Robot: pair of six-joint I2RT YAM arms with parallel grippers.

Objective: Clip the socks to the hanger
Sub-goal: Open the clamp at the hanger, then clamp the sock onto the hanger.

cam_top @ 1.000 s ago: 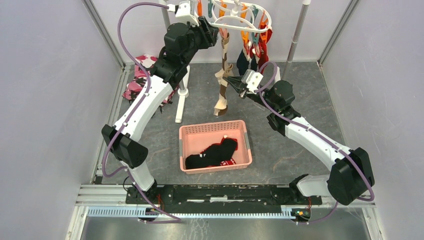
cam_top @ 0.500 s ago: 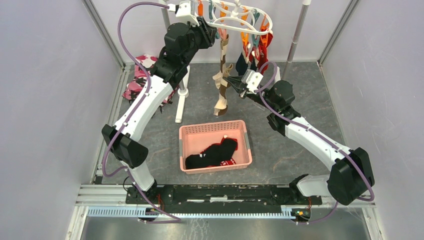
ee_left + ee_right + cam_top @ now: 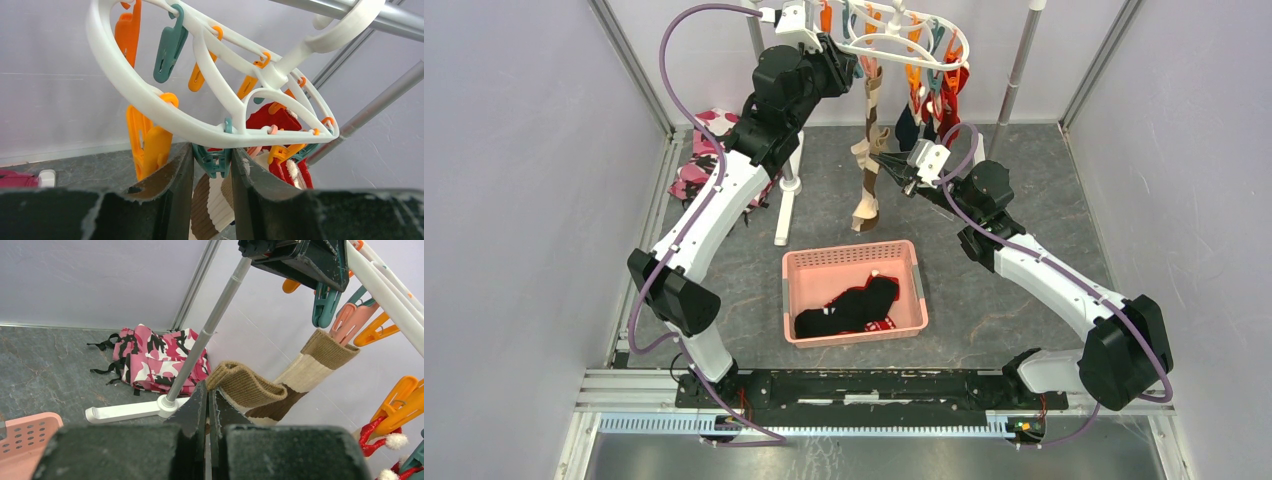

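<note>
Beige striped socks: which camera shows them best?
Top external: one beige striped sock hangs below the hanger, the right gripper pinching a second one by its cuff. Right wrist shows only their ribbed cuffs and brown stripes close up. Left wrist shows a small striped piece between the left gripper's fingers, below a teal clip.

You see the hanger (image 3: 112, 62), a white oval ring with inner spokes. It hangs tilted, and orange and teal clips dangle under its rim. One teal clip (image 3: 212, 162) sits between the fingers of the left hand (image 3: 212, 152). A long striped sock (image 3: 867, 165) in beige, brown and cream hangs from the ring, and the right hand (image 3: 208, 390) pinches the ribbed cuff of a second one. A pompom sock (image 3: 272, 117), red with white balls, and a navy sock (image 3: 911, 125) hang at the far side. The black socks (image 3: 854, 303) and a small red sock (image 3: 880, 324) lie in the pink basket (image 3: 849, 258).
</note>
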